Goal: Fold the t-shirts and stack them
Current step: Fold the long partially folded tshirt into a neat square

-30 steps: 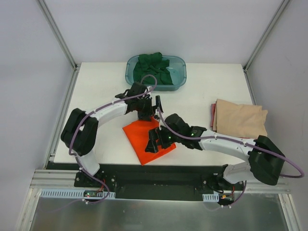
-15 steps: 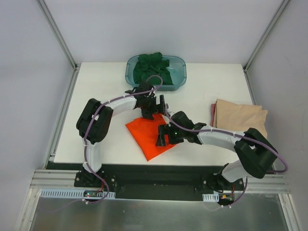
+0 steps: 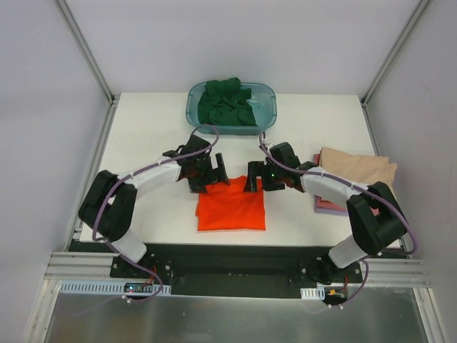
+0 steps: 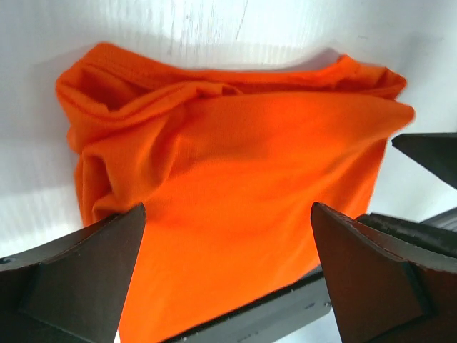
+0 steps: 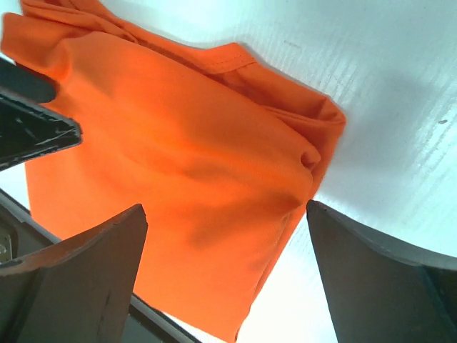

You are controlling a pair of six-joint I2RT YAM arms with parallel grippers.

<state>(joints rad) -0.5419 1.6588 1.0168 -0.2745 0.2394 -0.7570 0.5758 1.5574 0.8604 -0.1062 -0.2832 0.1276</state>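
At table point(image 3: 143, 143) centre, orange-red t-shirt point(image 3: 230, 206) lies folded, roughly square. Over its far edge hang left gripper point(image 4: 227, 214) and right gripper point(image 5: 225, 213), jaws wide apart, nothing held. Cloth judged light, limp, prone to unfolding; best pinched at both far corners through all layers. Layer count underneath hidden; whether either gripper touches fabric cannot be told.

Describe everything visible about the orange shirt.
The orange-red t-shirt is soft knit cloth folded into a rough square, lying flat on the white table near its front edge. Its near edges look neat; the far edge is rumpled, with a stitched hem showing. The left gripper and right gripper hang at its far corners, jaws open, gripping nothing.
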